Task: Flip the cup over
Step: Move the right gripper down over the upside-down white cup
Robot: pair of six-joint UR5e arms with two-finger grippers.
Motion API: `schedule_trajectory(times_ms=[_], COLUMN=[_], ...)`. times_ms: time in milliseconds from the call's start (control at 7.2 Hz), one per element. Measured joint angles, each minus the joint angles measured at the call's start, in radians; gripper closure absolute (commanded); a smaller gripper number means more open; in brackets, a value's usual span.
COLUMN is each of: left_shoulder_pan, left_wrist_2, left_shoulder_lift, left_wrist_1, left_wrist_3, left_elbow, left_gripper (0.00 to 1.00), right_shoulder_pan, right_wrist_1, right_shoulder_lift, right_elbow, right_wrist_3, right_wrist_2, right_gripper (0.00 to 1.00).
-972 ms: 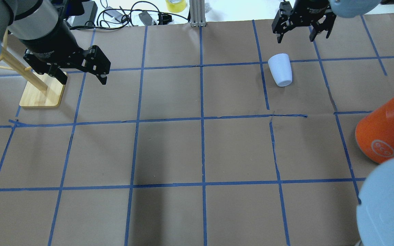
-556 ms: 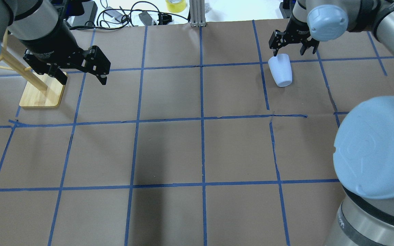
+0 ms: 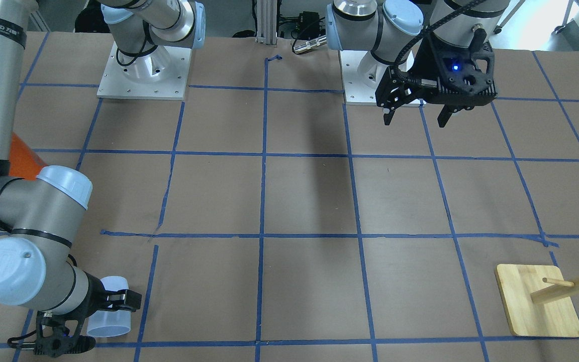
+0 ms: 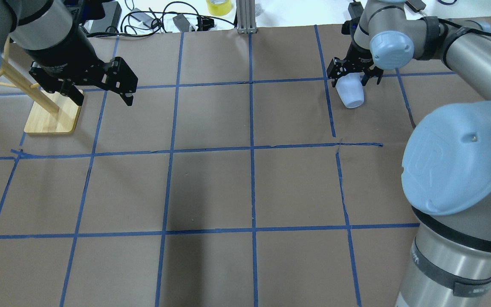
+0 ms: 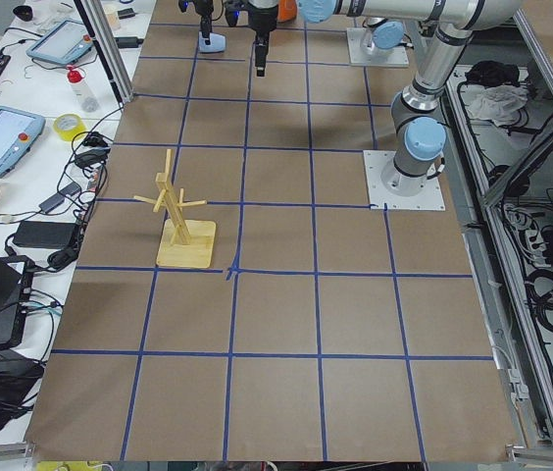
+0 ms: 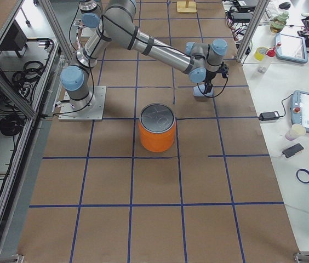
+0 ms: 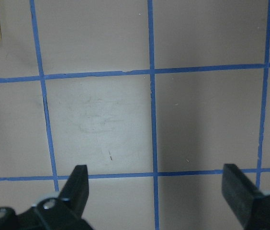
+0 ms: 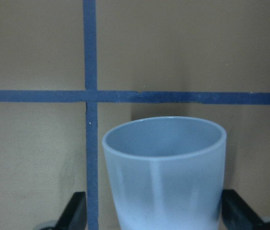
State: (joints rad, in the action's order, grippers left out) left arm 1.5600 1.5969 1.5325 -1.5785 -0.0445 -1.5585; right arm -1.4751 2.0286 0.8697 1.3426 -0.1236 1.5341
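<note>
The pale lavender-blue cup [image 4: 352, 94] appears to lie on its side at the far right of the table, wide mouth pointing away from the robot. It also shows in the front view [image 3: 111, 322] and the right wrist view [image 8: 166, 177]. My right gripper [image 4: 354, 79] is open and down around the cup's wide end. In the right wrist view its fingers [image 8: 75, 213] stand on either side of the cup with small gaps. My left gripper [image 4: 102, 99] is open and empty, hovering over the far left of the table, with only paper below it [image 7: 156, 191].
A large orange can [image 6: 157, 129] with a silver top stands on the robot's side of the cup; the right arm's elbow [image 4: 458, 157] hides it in the overhead view. A wooden peg stand [image 4: 51, 115] is at the far left. Cables and tape lie beyond the far edge.
My right gripper has come down and toward the cup and now straddles its wide end. The right elbow has swung in over the orange can. Cup and left arm have not moved.
</note>
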Motion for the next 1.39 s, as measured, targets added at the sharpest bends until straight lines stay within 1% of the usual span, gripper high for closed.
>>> schedule_trajectory(times_ms=[139, 417, 556, 694, 833, 972, 1111, 1250, 1389], left_shoulder_pan=[0.0, 0.0, 0.0, 0.0, 0.0, 0.0, 0.0, 0.0, 0.0], left_wrist_2=[0.0, 0.0, 0.0, 0.0, 0.0, 0.0, 0.0, 0.0, 0.0], left_shoulder_lift=[0.0, 0.0, 0.0, 0.0, 0.0, 0.0, 0.001, 0.001, 0.0], left_wrist_1=[0.0, 0.0, 0.0, 0.0, 0.0, 0.0, 0.0, 0.0, 0.0], left_wrist_3=[0.0, 0.0, 0.0, 0.0, -0.001, 0.0, 0.0, 0.0, -0.001], left_elbow=[0.0, 0.0, 0.0, 0.0, 0.0, 0.0, 0.0, 0.0, 0.0], left_gripper=[0.0, 0.0, 0.0, 0.0, 0.0, 0.0, 0.0, 0.0, 0.0], right_shoulder_pan=[0.0, 0.003, 0.003, -0.001, -0.01, -0.038, -0.096, -0.171, -0.245], right_wrist_1=[0.034, 0.078, 0.084, 0.085, 0.085, 0.081, 0.075, 0.075, 0.094], right_shoulder_lift=[-0.005, -0.001, 0.007, 0.023, 0.045, 0.072, 0.095, 0.109, 0.116], right_elbow=[0.028, 0.065, 0.066, 0.068, 0.072, 0.077, 0.08, 0.08, 0.08], right_wrist_3=[-0.01, -0.034, -0.055, -0.095, -0.154, -0.22, -0.285, -0.346, -0.463], right_wrist_2=[0.006, 0.015, 0.012, 0.007, 0.003, 0.0, -0.006, -0.009, -0.007], right_gripper=[0.32, 0.64, 0.75, 0.75, 0.78, 0.81, 0.8, 0.73, 0.59])
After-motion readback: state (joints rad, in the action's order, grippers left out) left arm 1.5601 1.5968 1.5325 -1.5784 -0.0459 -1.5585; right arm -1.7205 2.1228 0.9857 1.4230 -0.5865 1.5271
